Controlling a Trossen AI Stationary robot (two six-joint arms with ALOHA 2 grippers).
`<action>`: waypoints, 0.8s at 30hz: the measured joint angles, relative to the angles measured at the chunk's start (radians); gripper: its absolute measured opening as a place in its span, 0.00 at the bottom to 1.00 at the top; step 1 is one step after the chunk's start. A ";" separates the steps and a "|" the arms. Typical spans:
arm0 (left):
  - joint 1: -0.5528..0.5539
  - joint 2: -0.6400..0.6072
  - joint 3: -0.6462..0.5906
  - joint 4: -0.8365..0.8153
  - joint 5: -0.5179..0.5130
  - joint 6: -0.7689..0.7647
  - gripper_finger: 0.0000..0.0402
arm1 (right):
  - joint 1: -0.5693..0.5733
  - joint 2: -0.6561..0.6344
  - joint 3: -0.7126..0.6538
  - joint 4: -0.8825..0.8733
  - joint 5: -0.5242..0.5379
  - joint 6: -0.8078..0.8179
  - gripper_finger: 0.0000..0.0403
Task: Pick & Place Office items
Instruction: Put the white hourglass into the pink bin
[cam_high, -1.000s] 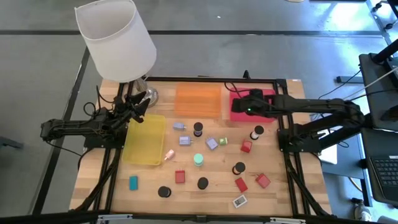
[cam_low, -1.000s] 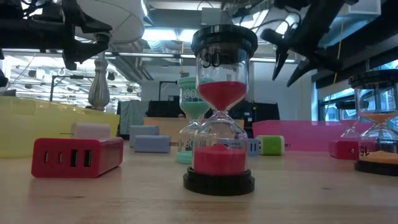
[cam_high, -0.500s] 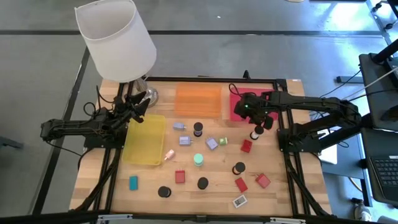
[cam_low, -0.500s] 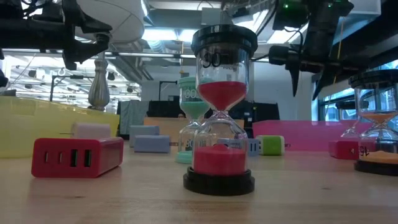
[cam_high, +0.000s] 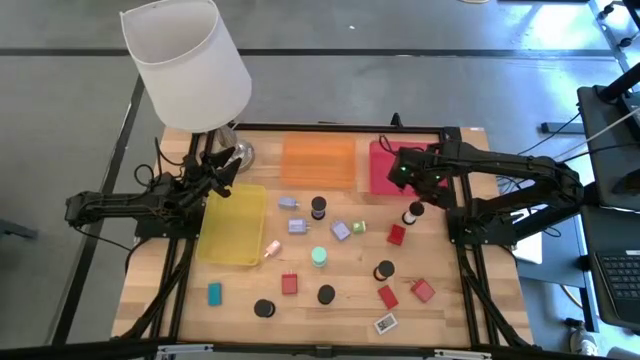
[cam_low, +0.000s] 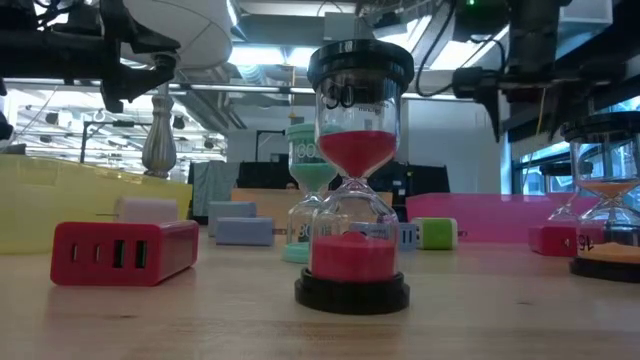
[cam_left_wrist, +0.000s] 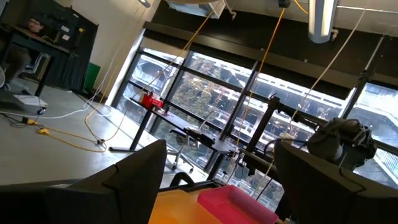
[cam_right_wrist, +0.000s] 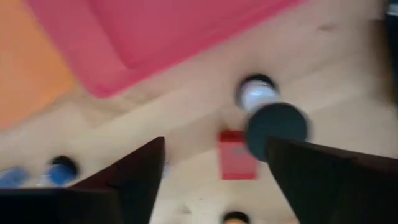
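Small office items lie scattered on the wooden table: red blocks (cam_high: 396, 236), lavender blocks (cam_high: 298, 226), a teal block (cam_high: 214, 293), a mint cylinder (cam_high: 319, 256), a white tag (cam_high: 385, 323) and black-capped hourglasses. One hourglass (cam_high: 413, 212) stands on its base just near of the pink tray (cam_high: 382, 180). My right gripper (cam_high: 428, 185) hangs open above the table, pointing down, close over that hourglass (cam_right_wrist: 273, 121) and a red block (cam_right_wrist: 236, 154), touching neither. My left gripper (cam_high: 228, 160) waits open beside the lamp base, over the yellow tray's far edge.
An orange tray (cam_high: 318, 160) lies at the far middle and a yellow tray (cam_high: 232, 225) at the left. A white-shaded lamp (cam_high: 185, 65) stands at the far left corner. In the low view a red hourglass (cam_low: 352, 200) and a red block (cam_low: 125, 250) stand closest.
My right gripper has swung from a slant over the pink tray to pointing straight down. It has also shifted toward the table's right edge and a little nearer, ending above the hourglass beside the tray. No item has moved.
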 joint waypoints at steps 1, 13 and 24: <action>0.000 0.000 0.000 0.000 0.000 0.000 0.73 | 0.000 0.000 0.000 -0.023 -0.015 0.001 0.77; 0.000 0.000 0.000 0.000 0.000 0.000 0.73 | 0.001 0.038 0.001 -0.080 -0.044 -0.014 0.97; 0.000 0.000 0.000 0.000 0.000 0.000 0.73 | 0.016 0.157 0.000 -0.098 -0.041 -0.047 0.97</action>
